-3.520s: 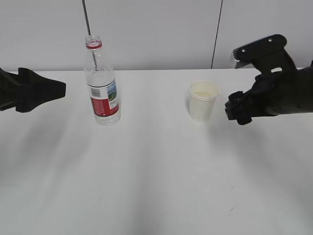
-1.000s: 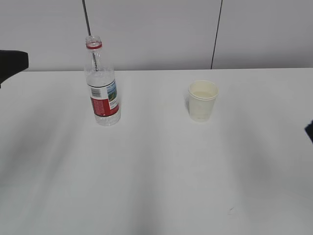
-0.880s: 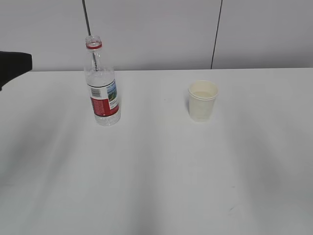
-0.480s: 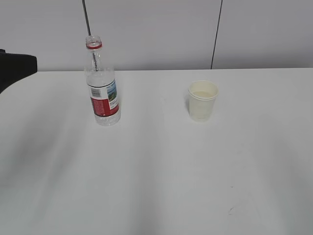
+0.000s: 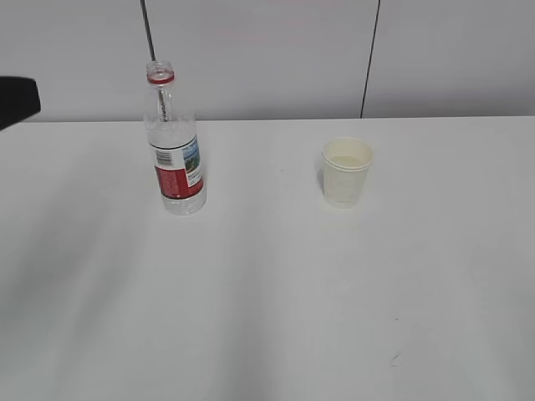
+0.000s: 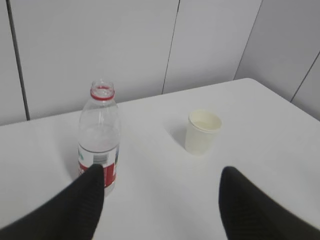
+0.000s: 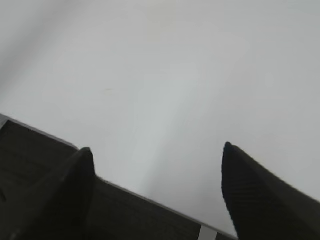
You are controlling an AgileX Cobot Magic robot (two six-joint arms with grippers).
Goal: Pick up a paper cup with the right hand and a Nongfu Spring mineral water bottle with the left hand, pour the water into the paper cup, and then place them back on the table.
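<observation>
The Nongfu Spring bottle (image 5: 173,142) stands upright and uncapped at the table's back left; it also shows in the left wrist view (image 6: 98,136). The paper cup (image 5: 346,172) stands upright right of centre, with liquid inside; it also shows in the left wrist view (image 6: 203,132). My left gripper (image 6: 162,172) is open and empty, pulled back from both; in the exterior view only a black piece of the left arm (image 5: 17,98) shows at the left edge. My right gripper (image 7: 157,150) is open and empty over the table's edge (image 7: 150,195). The right arm is out of the exterior view.
The white table (image 5: 276,284) has a small dark scuff (image 5: 394,359) near the front right. A grey panelled wall (image 5: 267,50) stands behind it. In the right wrist view dark floor (image 7: 75,205) lies beyond the table edge.
Both arms have drawn away from the bottle and cup. The right arm has left the exterior view; the left arm has gone back to the left edge. Bottle and cup have not moved.
</observation>
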